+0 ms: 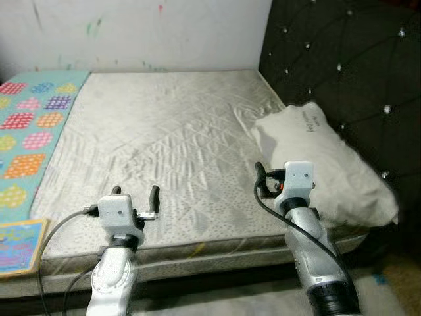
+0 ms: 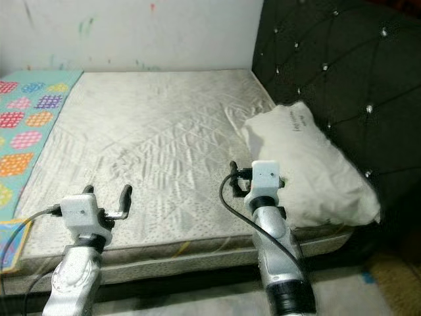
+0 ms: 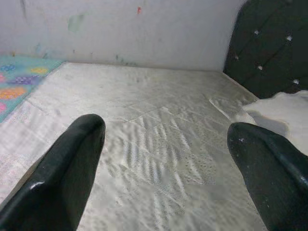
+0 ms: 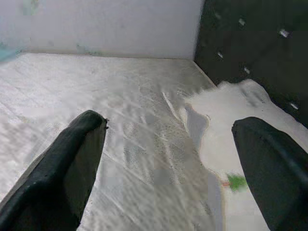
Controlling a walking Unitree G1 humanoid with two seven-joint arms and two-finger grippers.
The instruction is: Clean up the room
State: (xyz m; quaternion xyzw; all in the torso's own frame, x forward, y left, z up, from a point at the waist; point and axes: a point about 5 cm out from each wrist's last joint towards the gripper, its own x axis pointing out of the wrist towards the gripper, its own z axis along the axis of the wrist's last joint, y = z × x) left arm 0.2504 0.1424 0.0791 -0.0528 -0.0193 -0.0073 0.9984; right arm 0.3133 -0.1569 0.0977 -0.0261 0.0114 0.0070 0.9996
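Ahead, your bed (image 1: 164, 131) at 12 o'clock, white pillow (image 1: 329, 164) at 2 o'clock with unreadable dark print, left gripper (image 1: 135, 192) and right gripper (image 4: 163, 159) jaws wide apart, empty.

Bare quilted mattress (image 1: 164, 138), white pillow (image 1: 329, 164) beside headboard (image 1: 348, 59), patterned mat (image 1: 29, 131)

I see soft, even, slightly dim light; the pillow (image 1: 332, 164) casts a shadow toward 9 o'clock on the mattress (image 1: 171, 138). Head views are mildly soft, wrist views blurrier, near fingers (image 3: 62, 178) defocused
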